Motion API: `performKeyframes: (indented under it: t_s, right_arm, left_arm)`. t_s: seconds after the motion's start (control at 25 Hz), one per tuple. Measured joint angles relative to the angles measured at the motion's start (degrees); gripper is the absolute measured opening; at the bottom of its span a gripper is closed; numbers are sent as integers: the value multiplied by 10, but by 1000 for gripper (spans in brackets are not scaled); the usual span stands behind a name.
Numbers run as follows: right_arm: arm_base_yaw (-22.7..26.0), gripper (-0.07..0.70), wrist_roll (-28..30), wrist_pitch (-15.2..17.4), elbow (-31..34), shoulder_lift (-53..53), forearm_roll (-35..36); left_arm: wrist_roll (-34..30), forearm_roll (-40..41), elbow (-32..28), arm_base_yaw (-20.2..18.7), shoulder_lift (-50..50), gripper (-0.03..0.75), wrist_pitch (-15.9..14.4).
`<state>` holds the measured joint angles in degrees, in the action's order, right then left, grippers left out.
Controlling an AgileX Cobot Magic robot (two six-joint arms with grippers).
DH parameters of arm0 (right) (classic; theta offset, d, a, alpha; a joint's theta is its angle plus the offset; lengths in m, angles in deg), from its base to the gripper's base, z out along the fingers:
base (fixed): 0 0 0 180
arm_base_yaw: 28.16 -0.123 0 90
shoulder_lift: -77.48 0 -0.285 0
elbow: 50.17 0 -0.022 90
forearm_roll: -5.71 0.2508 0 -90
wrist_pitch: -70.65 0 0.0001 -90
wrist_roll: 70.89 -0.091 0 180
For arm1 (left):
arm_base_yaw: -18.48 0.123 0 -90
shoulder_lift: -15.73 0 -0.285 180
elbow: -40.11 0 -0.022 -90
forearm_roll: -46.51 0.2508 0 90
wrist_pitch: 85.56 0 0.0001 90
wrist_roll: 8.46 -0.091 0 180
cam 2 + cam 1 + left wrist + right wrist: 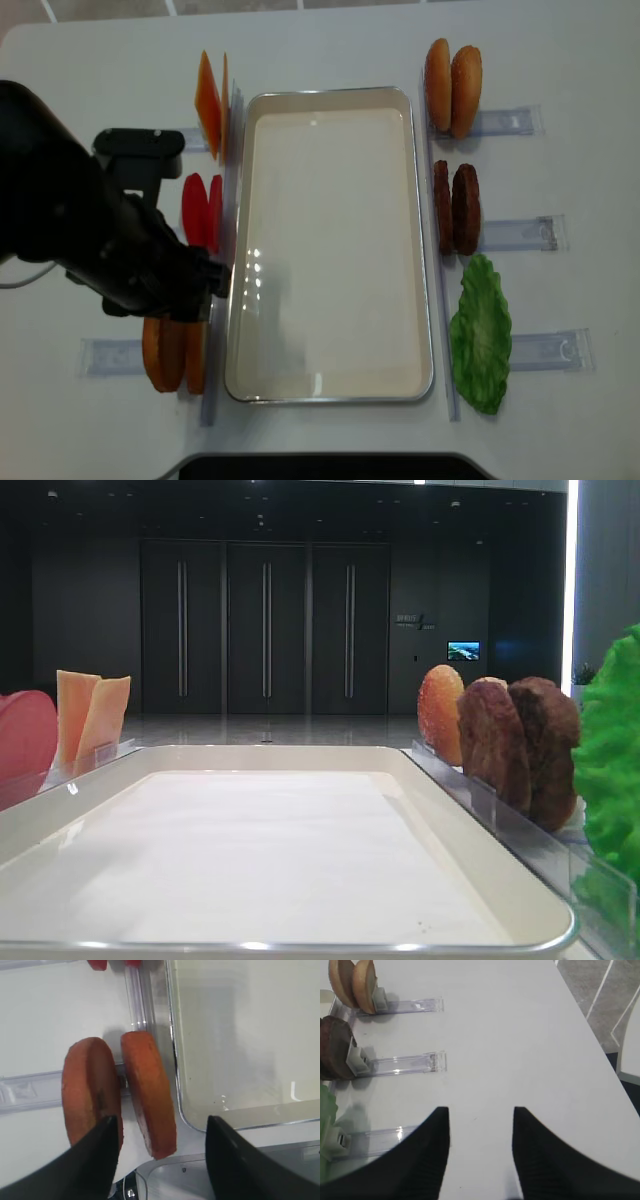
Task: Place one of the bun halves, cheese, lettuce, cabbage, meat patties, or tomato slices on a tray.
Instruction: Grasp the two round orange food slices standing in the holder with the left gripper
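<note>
The cream-white tray (330, 385) lies in the middle of the table with only its paper liner inside. Two orange-brown bun halves (147, 1095) stand on edge in a clear rack just off the tray's near left corner. My left gripper (162, 1119) hangs open above them. The bun half nearer the tray sits between the jaws, and nothing is gripped. Further along that side stand the red tomato slices (200, 210) and the cheese (210, 100). My right gripper (481, 1109) is open over bare table. The meat patties (456, 207) and the lettuce (480, 330) are right of the tray. I see no cabbage.
Two more round bun pieces (452, 75) stand in the far right rack. Clear plastic racks (405, 1064) stick out sideways from both long sides of the tray. The table's right edge (600, 1040) runs close to my right gripper. My left arm (90, 240) covers the table's left side.
</note>
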<state>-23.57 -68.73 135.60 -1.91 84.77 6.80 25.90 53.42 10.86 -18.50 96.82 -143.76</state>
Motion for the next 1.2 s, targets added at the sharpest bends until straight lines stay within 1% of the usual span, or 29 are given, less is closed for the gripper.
performKeyframes:
  t_s: [0.12, 0.72, 1.0, 1.2]
  right_arm:
    - [0, 290, 0, 0, 0, 0, 0]
    - [0, 290, 0, 0, 0, 0, 0]
    - [0, 290, 0, 0, 0, 0, 0]
    - [0, 290, 0, 0, 0, 0, 0]
  left_arm:
    - [-4, -9, 0, 0, 19, 423, 8]
    - [-6, -4, 0, 0, 78, 423, 13]
    - [-6, 2, 0, 0, 115, 423, 24]
    - [-6, 3, 0, 0, 128, 423, 40]
